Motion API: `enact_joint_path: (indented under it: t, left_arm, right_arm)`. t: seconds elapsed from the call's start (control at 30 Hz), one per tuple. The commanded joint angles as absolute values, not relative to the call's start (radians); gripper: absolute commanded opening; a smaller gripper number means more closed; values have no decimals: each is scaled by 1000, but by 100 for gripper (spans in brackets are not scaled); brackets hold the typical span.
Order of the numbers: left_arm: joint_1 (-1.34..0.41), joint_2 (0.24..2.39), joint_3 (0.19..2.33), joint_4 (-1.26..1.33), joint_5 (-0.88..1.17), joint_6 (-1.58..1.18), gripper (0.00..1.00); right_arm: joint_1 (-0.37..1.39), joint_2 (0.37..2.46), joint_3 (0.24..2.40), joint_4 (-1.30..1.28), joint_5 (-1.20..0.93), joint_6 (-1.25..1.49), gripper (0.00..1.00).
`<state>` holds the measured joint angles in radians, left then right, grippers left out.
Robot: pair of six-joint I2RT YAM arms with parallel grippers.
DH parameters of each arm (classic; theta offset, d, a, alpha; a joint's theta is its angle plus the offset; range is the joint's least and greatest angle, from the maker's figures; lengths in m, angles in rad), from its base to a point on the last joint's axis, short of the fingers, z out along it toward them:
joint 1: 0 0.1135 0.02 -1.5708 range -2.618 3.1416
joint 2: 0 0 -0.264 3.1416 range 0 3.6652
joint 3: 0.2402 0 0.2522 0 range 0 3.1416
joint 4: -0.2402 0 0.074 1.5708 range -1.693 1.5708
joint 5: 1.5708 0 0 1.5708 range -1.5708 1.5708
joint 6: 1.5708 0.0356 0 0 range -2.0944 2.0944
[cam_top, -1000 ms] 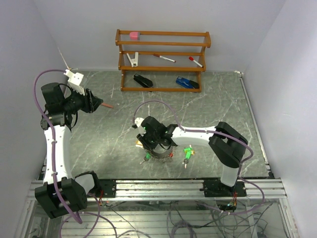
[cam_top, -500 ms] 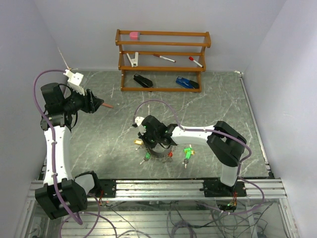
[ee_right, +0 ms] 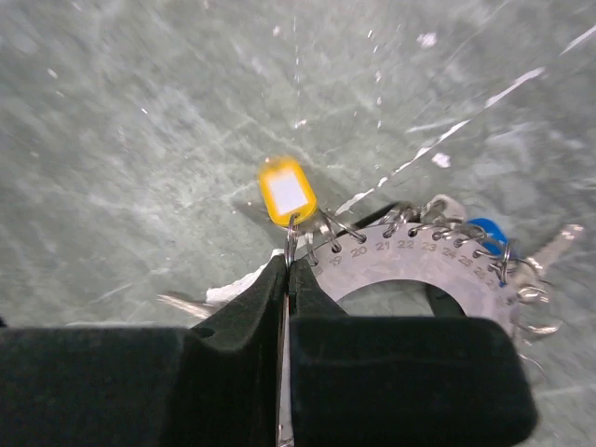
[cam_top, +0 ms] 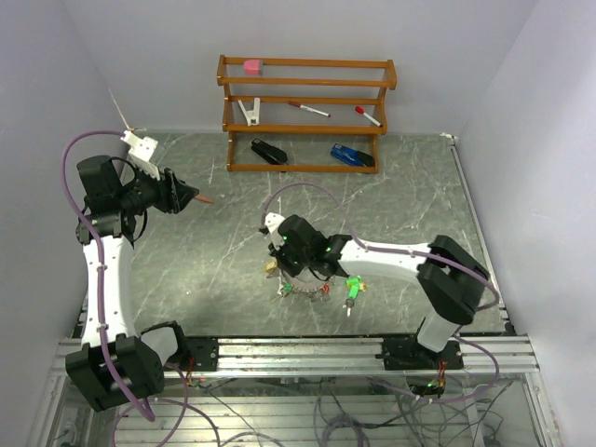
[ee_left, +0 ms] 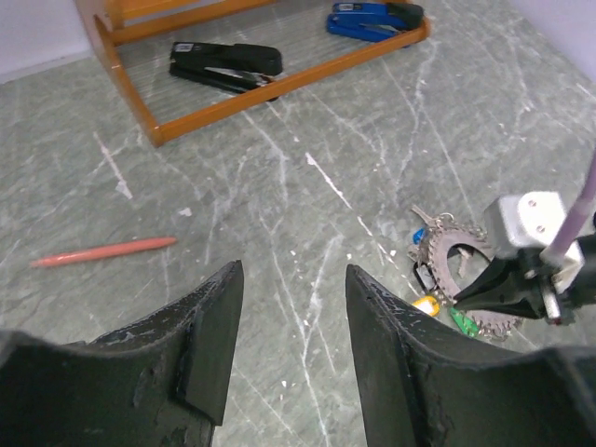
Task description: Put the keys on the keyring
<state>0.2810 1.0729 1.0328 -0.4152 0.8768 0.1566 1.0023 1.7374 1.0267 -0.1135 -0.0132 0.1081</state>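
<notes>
1. The green marbled table (cam_top: 400, 186) carries a wooden rack (cam_top: 307, 63) at its far edge.
2. The left gripper (ee_left: 293, 270) hovers over the far left of the table, its fingers parted and holding nothing.
3. The right gripper (ee_right: 287, 265) is low over the near middle, its fingers pressed together on a thin wire loop (ee_right: 290, 237).
4. The keyring (ee_right: 419, 256), a numbered silvery ring, hangs from those fingertips, being lifted off the table.
5. Green keys (cam_top: 352, 287) lie just right of the keyring.
6. A yellow-orange tag (ee_right: 287, 191) sits on the wire loop, just beyond the fingertips.

Wooden rack (cam_top: 307, 63), marbled green table (cam_top: 419, 205), white walls (cam_top: 140, 56)
</notes>
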Motion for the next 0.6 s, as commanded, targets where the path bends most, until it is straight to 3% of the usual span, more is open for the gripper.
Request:
enact_joint_path:
  t: [0.0, 0.23, 0.57]
  left_arm:
    - [267, 1077, 1058, -416, 1008, 157, 59]
    - [80, 1048, 1087, -414, 954, 182, 60]
    - [8, 1109, 1174, -421, 1041, 174, 60]
  right_arm:
    - [999, 1593, 1025, -94, 35, 128, 0]
    - [999, 1476, 1052, -147, 38, 150, 0]
    - [1000, 1263, 1092, -173, 18, 212, 0]
